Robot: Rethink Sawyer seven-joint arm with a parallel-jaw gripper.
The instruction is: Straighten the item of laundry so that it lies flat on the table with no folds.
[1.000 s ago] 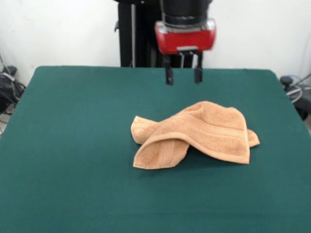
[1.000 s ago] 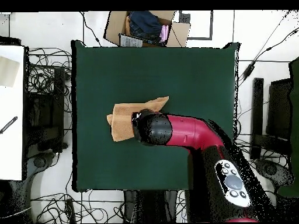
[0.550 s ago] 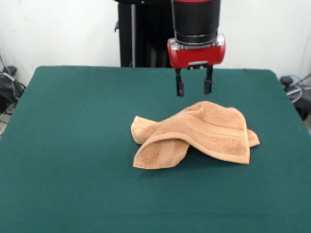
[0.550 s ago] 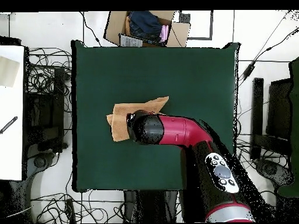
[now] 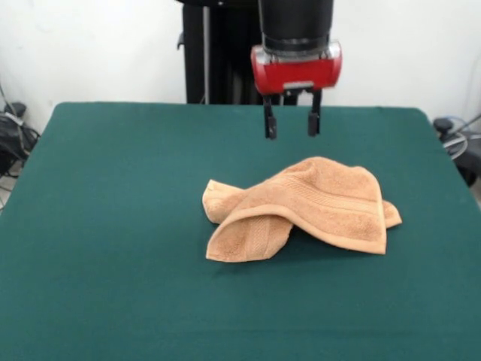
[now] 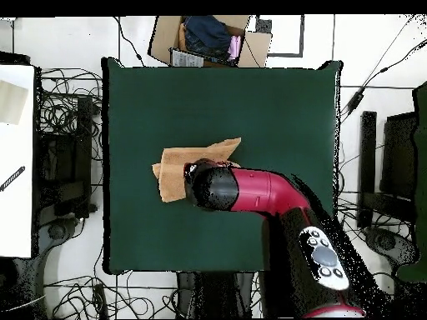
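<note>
1. While I hang above the table, my one gripper points straight down, clear of everything, with nothing held.
2. My two fingers stand apart with open air between them; both tips show dark against the green cloth in the front view.
3. There is one item of laundry, a light orange-tan terry towel, lying near the middle of the table, below my tips and toward the camera in the front view.
4. It does not lie flat. One humped fold arches over the middle, and I count two corners poking out from under it in the front view: one at the left and one at the right.
5. A third flap curls forward and down at the front left, resting on the cloth.
6. One ribbed band runs across the top of the hump, and another shows on the front flap.
7. From overhead, my red arm reaches across the table and covers part of the towel; the uncovered part sticks out beside my wrist.
8. One open cardboard box sits on the floor past the table's far edge in the overhead view, with dark stuff inside that I cannot make out.
</note>
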